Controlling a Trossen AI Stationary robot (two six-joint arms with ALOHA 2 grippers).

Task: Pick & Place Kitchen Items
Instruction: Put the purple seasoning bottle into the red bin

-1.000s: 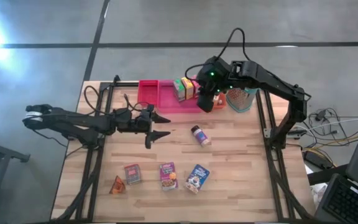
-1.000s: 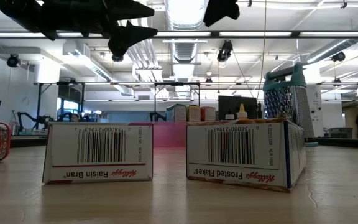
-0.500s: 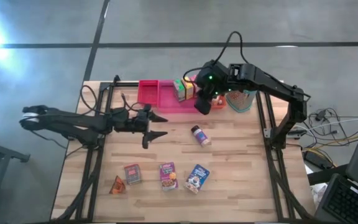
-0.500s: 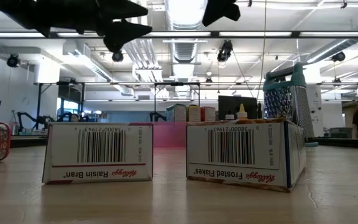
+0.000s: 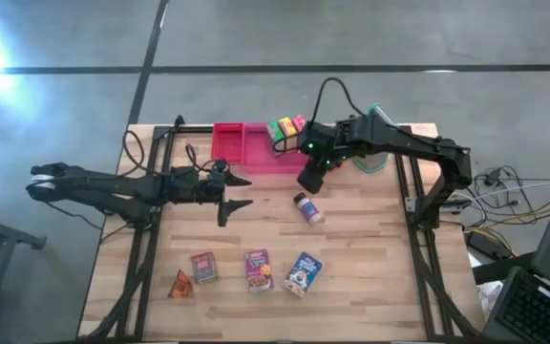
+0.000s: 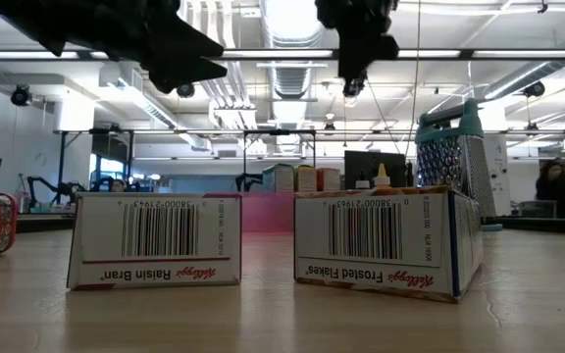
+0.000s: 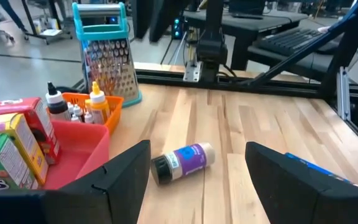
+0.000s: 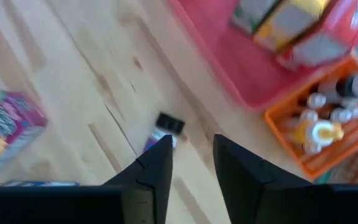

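Note:
A small purple-labelled, dark-capped jar (image 5: 306,207) lies on its side mid-table, also in the left wrist view (image 7: 182,162) and partly behind a finger in the right wrist view (image 8: 163,127). My right gripper (image 5: 311,181) (image 8: 192,146) hovers above it just toward the far side, open with a narrow gap, touching nothing. My left gripper (image 5: 238,191) (image 7: 197,165) waits open to the jar's left. Three small boxes (image 5: 203,268) (image 5: 259,269) (image 5: 303,273) and an orange wedge (image 5: 180,285) lie flat near the near edge. Green, yellow and red boxes (image 5: 286,128) stand in the pink tray (image 5: 246,148).
An orange bin of tiny bottles (image 7: 95,107) and a teal-handled grater (image 7: 107,53) stand at the far right beside the pink tray. In the low view the Raisin Bran (image 6: 155,240) and Frosted Flakes (image 6: 385,240) boxes fill the foreground. Bare wood lies around the jar.
My right gripper has come away from above the pink tray, moving toward the near edge and down, and now stands over the jar. My left gripper has drawn back slightly toward the table's left. The items on the table have stayed put.

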